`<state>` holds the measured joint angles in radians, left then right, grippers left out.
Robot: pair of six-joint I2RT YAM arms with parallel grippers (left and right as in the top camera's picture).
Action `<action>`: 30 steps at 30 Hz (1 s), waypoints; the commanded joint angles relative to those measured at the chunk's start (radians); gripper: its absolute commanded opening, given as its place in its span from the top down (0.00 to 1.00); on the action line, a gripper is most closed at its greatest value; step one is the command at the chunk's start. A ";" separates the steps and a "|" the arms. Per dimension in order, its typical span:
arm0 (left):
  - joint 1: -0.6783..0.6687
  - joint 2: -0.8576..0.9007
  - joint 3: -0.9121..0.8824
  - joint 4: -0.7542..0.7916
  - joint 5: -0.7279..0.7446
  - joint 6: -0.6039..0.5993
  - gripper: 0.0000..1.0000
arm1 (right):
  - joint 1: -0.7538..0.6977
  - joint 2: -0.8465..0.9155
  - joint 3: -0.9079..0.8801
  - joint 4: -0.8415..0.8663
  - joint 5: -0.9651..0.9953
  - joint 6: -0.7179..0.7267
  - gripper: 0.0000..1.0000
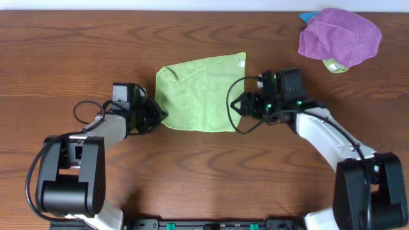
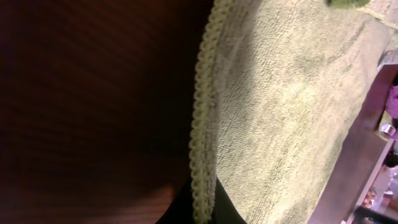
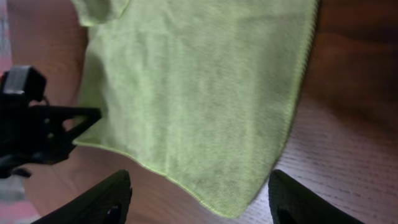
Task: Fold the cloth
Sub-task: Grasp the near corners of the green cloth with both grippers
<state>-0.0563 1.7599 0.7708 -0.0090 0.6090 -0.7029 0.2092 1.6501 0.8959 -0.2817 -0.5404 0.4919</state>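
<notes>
From overhead only: the cloth, spread nearly flat on the wooden table, with a white tag on its far right edge and its far left corner turned over on itself. At the cloth's near left corner, the left gripper. Just off its near right corner, the right gripper, with a black cable looping over that right edge. Well off to the cloth's far right, a crumpled purple cloth heaped over something lime-green, and a scrap of blue just beyond it. None of these three in the right wrist view.

From the left wrist only: the braided hem close up, running straight down into a dark finger at the bottom. Terry pile on one side of the hem, bare dark wood on the other. Pinched shut on that hem, going by the contact, though with the fingertips mostly hidden by fabric.

From the right wrist only: both right fingers set wide apart, holding nothing. Between them just the cloth's near corner and bare wood, the corner clear of both. On the far side of the cloth, the left gripper's pointed black tip, closed together against the cloth's edge. At the far corner, the turned-over flap again.
</notes>
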 commanded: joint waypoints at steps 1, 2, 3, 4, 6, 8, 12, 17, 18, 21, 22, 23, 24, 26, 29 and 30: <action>-0.003 0.006 -0.005 0.019 0.045 0.005 0.94 | 0.008 0.005 -0.069 0.034 0.017 0.074 0.28; -0.003 0.006 -0.005 0.023 0.047 -0.003 0.94 | 0.009 0.005 -0.090 0.053 0.017 0.088 0.28; -0.003 0.005 -0.005 0.023 0.047 -0.006 0.94 | 0.011 0.005 -0.109 0.071 0.017 0.104 0.27; -0.003 0.005 -0.005 0.023 0.047 -0.006 0.94 | 0.011 0.005 -0.124 0.087 0.016 0.115 0.27; -0.003 0.005 -0.005 0.023 0.055 -0.008 0.94 | 0.014 0.005 -0.159 0.124 0.017 0.145 0.27; -0.003 0.005 -0.005 0.023 0.064 -0.008 0.94 | 0.014 0.005 -0.184 0.148 0.017 0.162 0.28; -0.003 0.005 -0.005 0.025 0.081 -0.009 0.94 | 0.015 0.013 -0.214 0.196 0.018 0.185 0.29; -0.003 0.005 -0.005 0.034 0.099 -0.019 0.94 | 0.015 0.075 -0.222 0.258 0.016 0.215 0.33; -0.003 0.005 -0.005 0.037 0.100 -0.020 0.94 | 0.015 0.094 -0.222 0.278 0.015 0.224 0.34; -0.003 0.005 -0.005 0.051 0.117 -0.024 0.94 | 0.015 0.143 -0.222 0.333 0.009 0.242 0.37; -0.003 0.005 -0.005 0.052 0.117 -0.027 0.94 | 0.016 0.158 -0.222 0.345 0.009 0.245 0.40; -0.003 0.005 -0.005 0.053 0.117 -0.031 0.94 | 0.016 0.168 -0.222 0.352 0.009 0.245 0.43; -0.002 0.005 -0.005 0.055 0.117 -0.031 0.94 | 0.017 0.177 -0.222 0.359 0.010 0.244 0.49; -0.002 0.005 -0.005 0.066 0.126 -0.031 0.94 | 0.019 0.181 -0.222 0.371 0.019 0.243 0.72; -0.002 0.005 -0.002 0.079 0.139 -0.039 0.94 | 0.019 0.181 -0.222 0.416 0.020 0.244 0.99; -0.001 0.005 -0.001 0.089 0.148 -0.042 0.94 | 0.019 0.181 -0.222 0.430 0.020 0.244 0.99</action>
<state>-0.0563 1.7599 0.7708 0.0673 0.7258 -0.7364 0.2165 1.8050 0.6926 0.1425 -0.5690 0.7315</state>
